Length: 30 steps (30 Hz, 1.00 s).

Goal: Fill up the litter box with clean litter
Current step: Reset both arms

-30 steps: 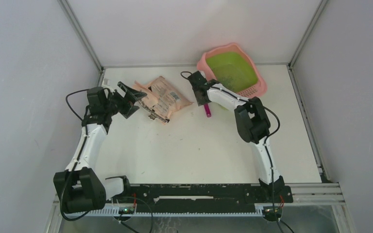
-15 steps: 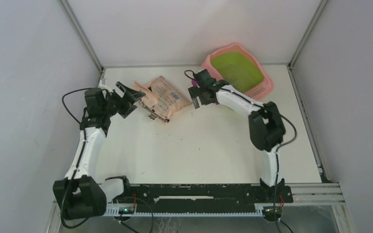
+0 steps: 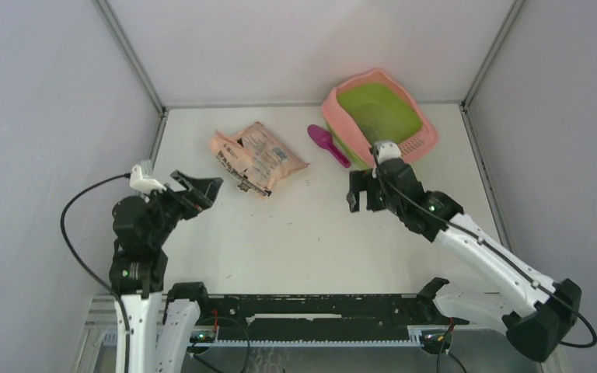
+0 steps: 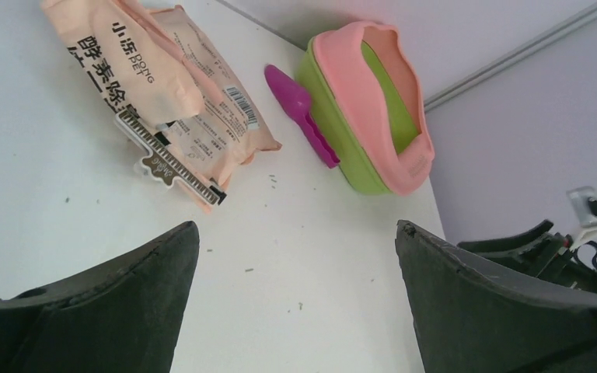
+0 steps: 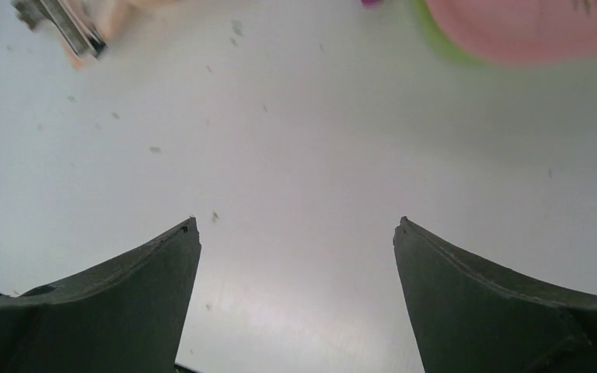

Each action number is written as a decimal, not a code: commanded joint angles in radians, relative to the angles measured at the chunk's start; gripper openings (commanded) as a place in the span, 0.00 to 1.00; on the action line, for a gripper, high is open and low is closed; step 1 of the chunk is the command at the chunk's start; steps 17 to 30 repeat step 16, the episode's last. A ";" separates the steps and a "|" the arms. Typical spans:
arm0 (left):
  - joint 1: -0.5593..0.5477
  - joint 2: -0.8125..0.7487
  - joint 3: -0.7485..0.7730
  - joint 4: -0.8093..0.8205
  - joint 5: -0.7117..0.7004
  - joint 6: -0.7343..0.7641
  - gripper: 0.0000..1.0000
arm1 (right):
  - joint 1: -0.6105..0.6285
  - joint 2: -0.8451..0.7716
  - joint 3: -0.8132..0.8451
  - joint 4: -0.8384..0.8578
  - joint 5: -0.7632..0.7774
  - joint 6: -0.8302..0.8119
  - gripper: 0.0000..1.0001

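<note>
Both arms are hanging above the table (image 3: 295,241) right now, nothing in either pincer. The left arm rises from its base at the lower left of the top view, elbow tucked. The left gripper (image 3: 198,189) aims toward the upper right at the peach-pink litter bag (image 3: 256,158), jaws spread wide, well short of touching it. The right arm stretches in a long diagonal from the lower right corner. The right gripper (image 3: 363,196) sits right of center, jaws also wide apart, with only bare tabletop between them in its wrist cam.

The litter box (image 3: 331,109) is in the upper right, tilted a bit, with the pink grid at its lower-right end. The magenta scoop (image 3: 328,144) lies just beside its left wall. A few litter granules (image 5: 214,216) are scattered on the table under the right gripper.
</note>
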 commanded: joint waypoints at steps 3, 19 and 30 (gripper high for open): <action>-0.060 -0.196 -0.083 -0.195 -0.200 0.105 1.00 | 0.010 -0.358 -0.164 -0.115 0.126 0.191 0.99; -0.060 -0.411 -0.123 -0.293 -0.184 0.061 1.00 | -0.025 -0.644 -0.278 -0.185 0.181 0.298 0.99; -0.060 -0.411 -0.123 -0.293 -0.184 0.061 1.00 | -0.025 -0.644 -0.278 -0.185 0.181 0.298 0.99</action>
